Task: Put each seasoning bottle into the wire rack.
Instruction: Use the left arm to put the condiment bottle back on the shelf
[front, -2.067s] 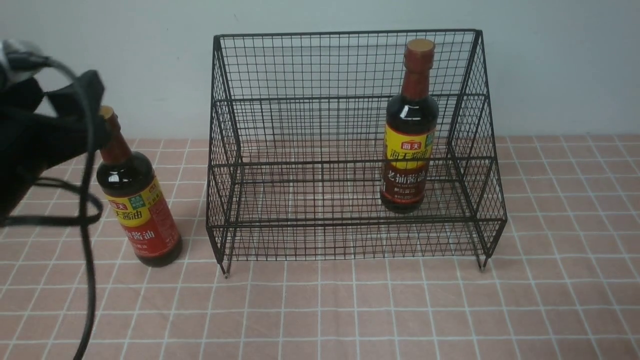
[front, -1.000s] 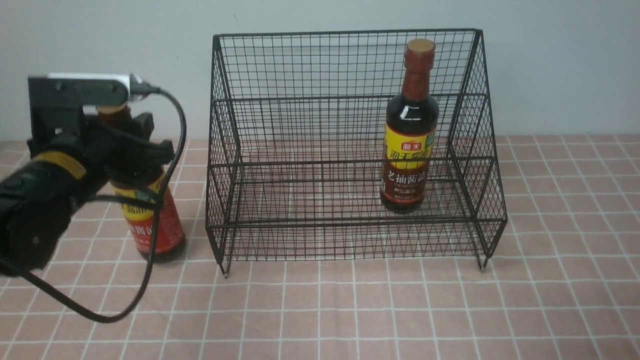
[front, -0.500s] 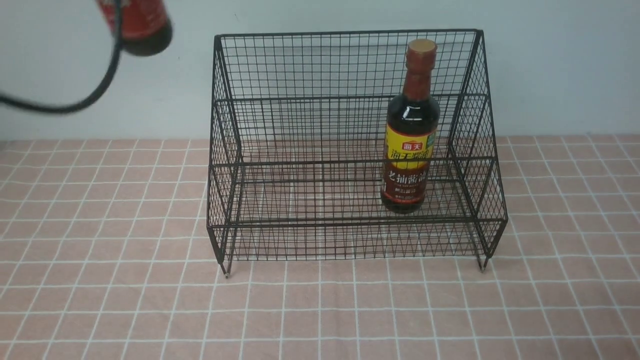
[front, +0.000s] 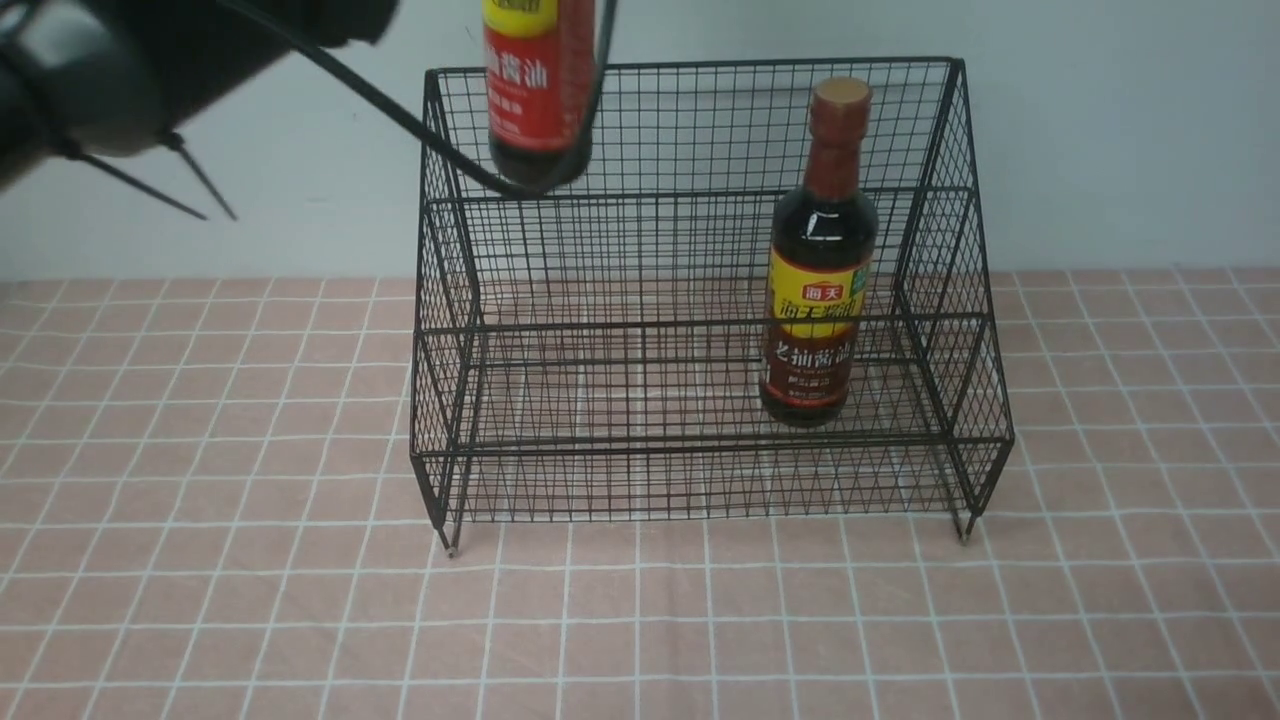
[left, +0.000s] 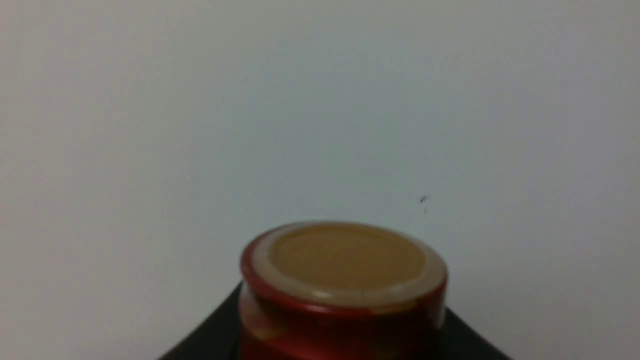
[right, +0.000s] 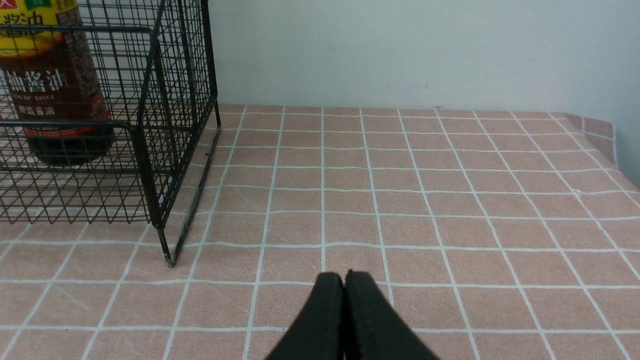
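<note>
The red-and-yellow-label seasoning bottle (front: 537, 90) hangs upright in the air over the left end of the wire rack (front: 690, 130), its base well below the rack's top rim and its upper part cut off by the front view's top edge. My left gripper (left: 340, 342) is shut on its neck, just under the tan cap (left: 345, 257). The brown-label seasoning bottle (front: 818, 280) stands upright on the rack's right side and also appears in the right wrist view (right: 50, 90). My right gripper (right: 344, 280) is shut and empty, low over the table to the right of the rack (right: 165, 125).
The left arm (front: 120, 60) fills the top left corner, and its black cable (front: 400, 120) droops across the rack's upper left corner. Pink tiled tablecloth (front: 640, 620) lies all around the rack. A pale wall stands right behind it.
The red-label bottle was gripped on the table left of the rack, lifted off it, and has been carried right until it is above the rack's left end. The right gripper and brown-label bottle have not moved.
</note>
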